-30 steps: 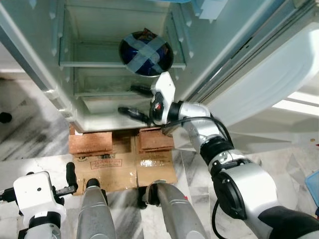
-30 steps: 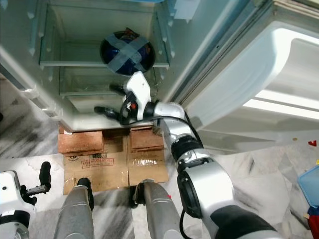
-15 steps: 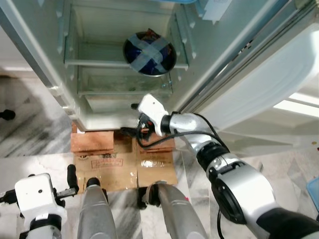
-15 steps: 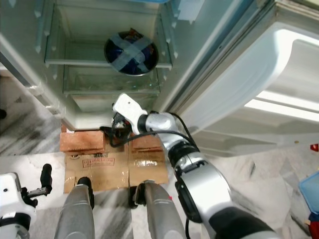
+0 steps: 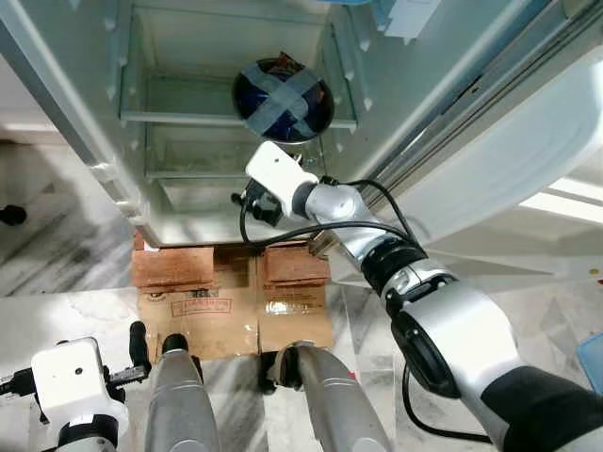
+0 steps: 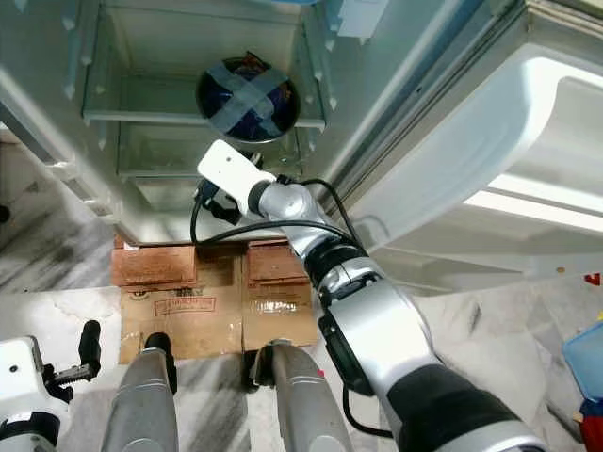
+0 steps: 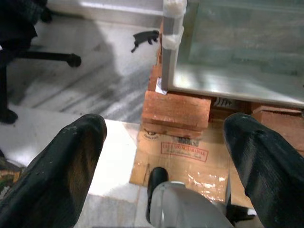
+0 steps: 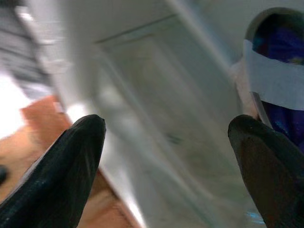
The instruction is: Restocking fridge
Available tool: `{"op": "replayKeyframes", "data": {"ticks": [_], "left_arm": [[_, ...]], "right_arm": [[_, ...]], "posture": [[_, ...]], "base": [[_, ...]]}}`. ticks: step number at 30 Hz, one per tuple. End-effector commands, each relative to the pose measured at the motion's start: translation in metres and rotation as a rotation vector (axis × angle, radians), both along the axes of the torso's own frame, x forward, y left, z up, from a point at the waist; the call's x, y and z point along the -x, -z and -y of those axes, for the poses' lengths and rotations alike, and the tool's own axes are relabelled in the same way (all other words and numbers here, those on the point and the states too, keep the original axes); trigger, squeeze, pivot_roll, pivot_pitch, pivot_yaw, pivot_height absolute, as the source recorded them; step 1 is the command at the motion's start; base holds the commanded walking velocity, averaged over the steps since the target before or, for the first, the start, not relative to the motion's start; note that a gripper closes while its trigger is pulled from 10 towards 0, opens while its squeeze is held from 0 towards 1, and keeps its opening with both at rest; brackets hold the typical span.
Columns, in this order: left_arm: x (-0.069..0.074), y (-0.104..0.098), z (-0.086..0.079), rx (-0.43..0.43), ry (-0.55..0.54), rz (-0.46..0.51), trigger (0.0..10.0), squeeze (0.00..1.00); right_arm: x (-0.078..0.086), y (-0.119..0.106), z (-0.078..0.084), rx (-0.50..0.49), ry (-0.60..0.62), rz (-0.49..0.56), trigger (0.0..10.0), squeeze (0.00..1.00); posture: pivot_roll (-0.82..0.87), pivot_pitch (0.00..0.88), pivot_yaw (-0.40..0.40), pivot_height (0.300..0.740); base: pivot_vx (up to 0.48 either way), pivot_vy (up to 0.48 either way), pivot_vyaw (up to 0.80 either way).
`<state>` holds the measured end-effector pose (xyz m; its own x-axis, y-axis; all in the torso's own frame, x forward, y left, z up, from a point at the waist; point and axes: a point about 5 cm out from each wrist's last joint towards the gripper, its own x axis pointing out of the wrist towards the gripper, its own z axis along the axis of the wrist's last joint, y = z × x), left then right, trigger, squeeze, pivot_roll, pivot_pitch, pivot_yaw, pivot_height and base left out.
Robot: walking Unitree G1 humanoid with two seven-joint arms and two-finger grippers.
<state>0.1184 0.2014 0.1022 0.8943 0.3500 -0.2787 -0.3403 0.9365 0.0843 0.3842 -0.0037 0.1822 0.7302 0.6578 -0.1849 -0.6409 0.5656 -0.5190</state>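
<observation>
Watching my right gripper (image 8: 166, 142), spread wide and empty just below the taped bowl (image 5: 282, 100) on the fridge (image 5: 400, 94) shelf, I worry a careless swing knocks it off.

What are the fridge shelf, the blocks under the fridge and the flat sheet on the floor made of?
The shelf looks like clear glass: you see through it. The blocks look like rough reddish brick. The sheet looks like brown cardboard, printed and glossy with tape.
</observation>
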Motion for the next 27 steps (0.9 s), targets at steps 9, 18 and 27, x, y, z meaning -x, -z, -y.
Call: {"op": "replayKeyframes", "data": {"ticks": [9,18,27], "left_arm": [[0.007,0.0,0.0,-0.005,-0.019,-0.016,10.0,0.0],[0.005,-0.001,-0.001,-0.011,-0.025,-0.011,10.0,0.0],[0.015,0.0,-0.001,-0.008,-0.044,-0.033,10.0,0.0]], "right_arm": [[-0.012,-0.005,0.02,0.002,0.162,0.009,10.0,0.0],[-0.011,-0.004,0.018,-0.037,0.161,-0.026,10.0,0.0],[-0.004,0.003,0.004,-0.17,0.104,-0.175,10.0,0.0]], "posture": [[0.27,0.438,-0.264,0.74],[0.27,0.441,-0.271,0.74],[0.28,0.458,-0.282,0.74]], "base": [[0.0,0.0,0.0],[0.0,0.0,0.0],[0.0,0.0,0.0]]}}
